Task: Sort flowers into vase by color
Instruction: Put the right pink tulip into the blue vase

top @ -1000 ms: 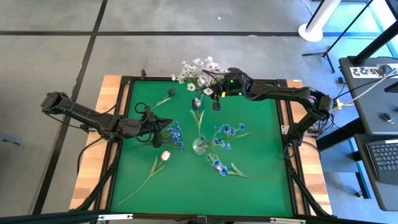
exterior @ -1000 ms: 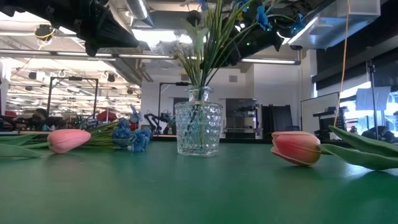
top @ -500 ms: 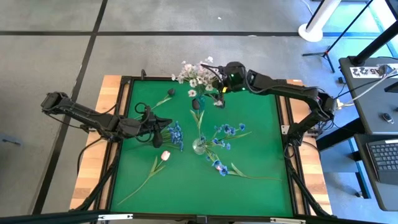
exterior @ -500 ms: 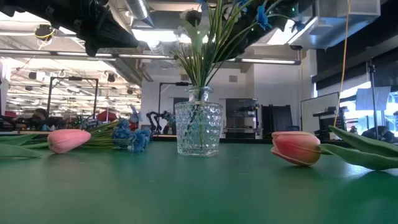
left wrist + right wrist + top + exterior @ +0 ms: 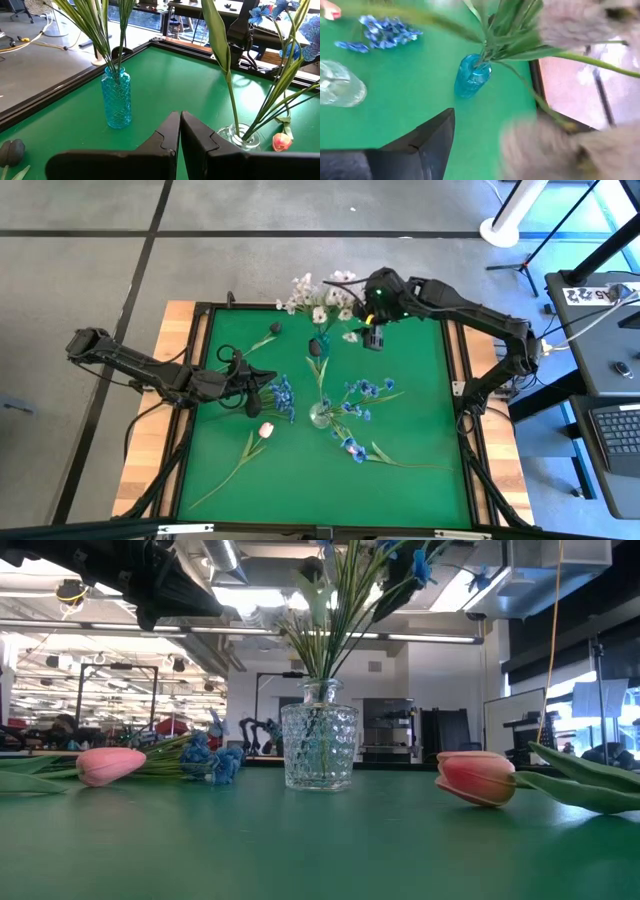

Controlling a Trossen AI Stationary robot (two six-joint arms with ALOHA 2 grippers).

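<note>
Overhead shows my right gripper [image 5: 374,340] spread beside white flowers [image 5: 318,302]; my wrist view also reveals their blue vase [image 5: 472,76]. Left gripper [image 5: 179,131] closed, empty.

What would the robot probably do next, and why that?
Probably the right gripper, open and empty beside the white flowers standing in the blue vase, lifts away and heads for a loose flower, perhaps the pink tulip lying on the green mat. The white bunch looks placed, while blue sprigs and tulips lie unsorted. The left gripper waits shut nearby.
</note>
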